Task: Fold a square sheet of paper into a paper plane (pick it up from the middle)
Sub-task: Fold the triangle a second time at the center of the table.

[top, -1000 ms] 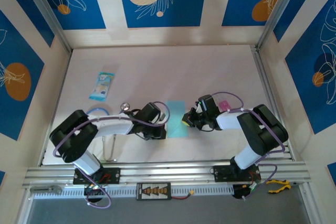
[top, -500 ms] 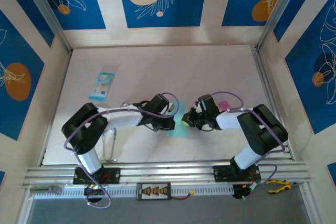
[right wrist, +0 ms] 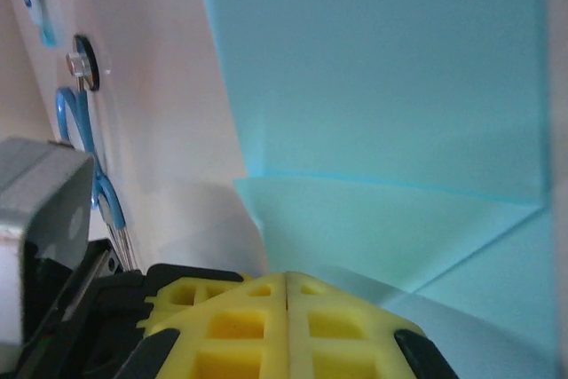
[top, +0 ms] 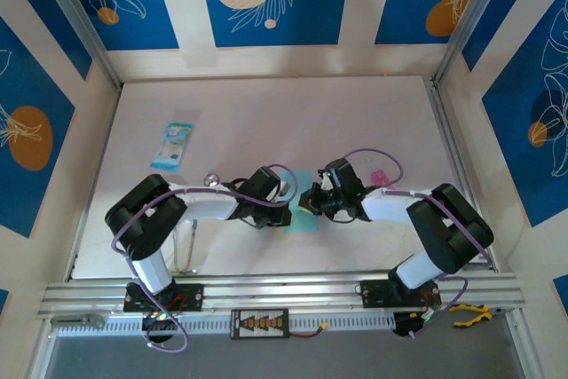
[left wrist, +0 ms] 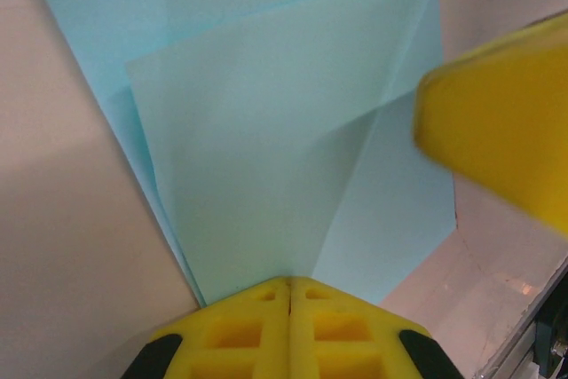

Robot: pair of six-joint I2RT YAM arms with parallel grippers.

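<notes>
From above, two arms meet mid-table over one square sheet of paper [top: 303, 223]. One printed packet [top: 173, 144] lies far left, its writing unreadable.

Left wrist: the left gripper [left wrist: 289, 283] has its fingers pressed together, tips at the creased sheet.

Right wrist: the right gripper [right wrist: 286, 278] is likewise closed, over the sheet.

Small blue-and-white printed packet [top: 172, 145] lying flat, far left on pale wooden table [top: 266, 113]; tiny pink item [top: 380, 175] right; small round metal piece [top: 211, 179] between.
</notes>
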